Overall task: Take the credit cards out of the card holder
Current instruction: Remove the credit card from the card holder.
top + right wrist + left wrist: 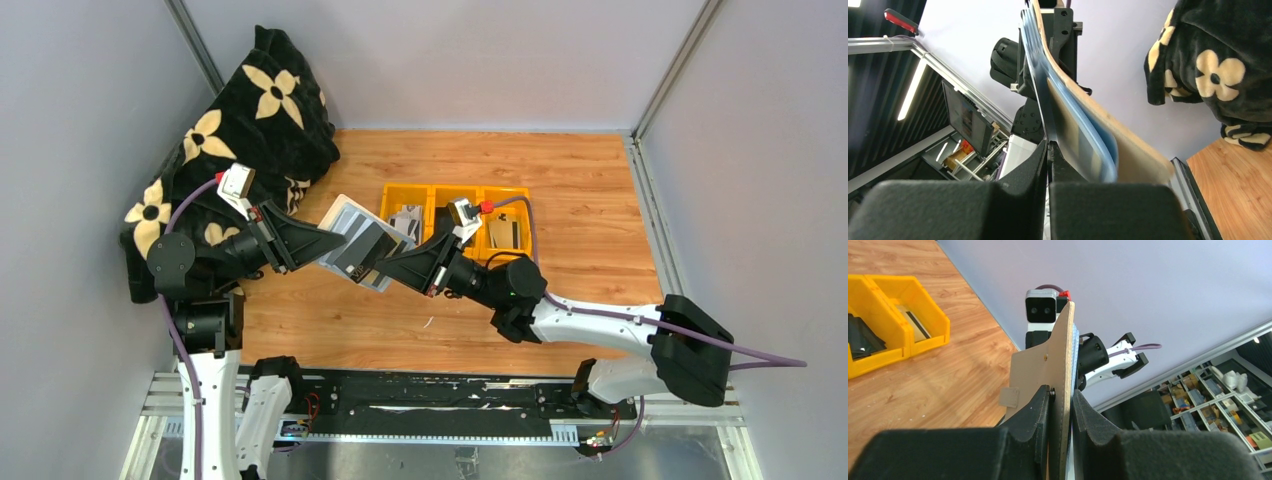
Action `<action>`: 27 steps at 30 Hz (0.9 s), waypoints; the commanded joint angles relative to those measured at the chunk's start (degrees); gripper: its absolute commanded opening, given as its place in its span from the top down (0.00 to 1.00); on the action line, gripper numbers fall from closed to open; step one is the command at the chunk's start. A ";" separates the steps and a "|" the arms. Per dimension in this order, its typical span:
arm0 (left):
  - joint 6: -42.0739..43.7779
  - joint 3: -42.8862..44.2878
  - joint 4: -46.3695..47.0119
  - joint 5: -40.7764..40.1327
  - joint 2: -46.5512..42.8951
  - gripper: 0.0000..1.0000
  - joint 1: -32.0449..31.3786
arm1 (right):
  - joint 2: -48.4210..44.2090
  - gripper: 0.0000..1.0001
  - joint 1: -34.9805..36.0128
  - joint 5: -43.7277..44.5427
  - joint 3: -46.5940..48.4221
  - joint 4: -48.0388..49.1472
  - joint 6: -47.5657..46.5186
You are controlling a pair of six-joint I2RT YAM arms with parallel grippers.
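The card holder hangs open in the air between the two arms, above the table and just in front of the left end of the yellow bins. Its grey-white inside, with dark rectangles in it, faces up in the overhead view. The left hand pinches the holder's left edge. In the left wrist view its fingers press on either side of the beige outer wall, with the snap tab sticking out just beside them. The right hand meets the holder's opposite lower edge, and its fingers are pressed tight together on a thin sheet that runs down the pale blue inner face. I cannot tell whether that sheet is a credit card or a pocket layer. The two hands are very near each other, with only the holder's width between them. To the left, the black flowered blanket is heaped against the grey wall, close behind the left arm. The bins sit just beyond the right wrist, and flat grey pieces lie in them. Bare wood runs from the bins' right end to the metal rail along the table's right edge, and a band of it lies between the hands and the near edge.
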 commanded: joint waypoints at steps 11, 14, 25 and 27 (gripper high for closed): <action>-0.11 1.59 1.92 -0.05 -0.78 1.00 0.04 | 2.77 0.71 -0.27 -1.25 5.12 0.32 0.40; -0.14 1.31 1.92 0.09 -0.85 1.00 0.04 | 3.17 0.74 -0.51 -0.58 5.01 1.60 1.20; 0.98 1.68 1.15 0.35 -0.67 1.00 0.04 | 0.51 1.00 -2.49 -2.64 2.17 3.01 2.43; 2.18 2.02 -0.48 0.17 -0.37 1.00 0.04 | -1.60 1.00 -3.15 -3.95 1.58 -0.83 0.88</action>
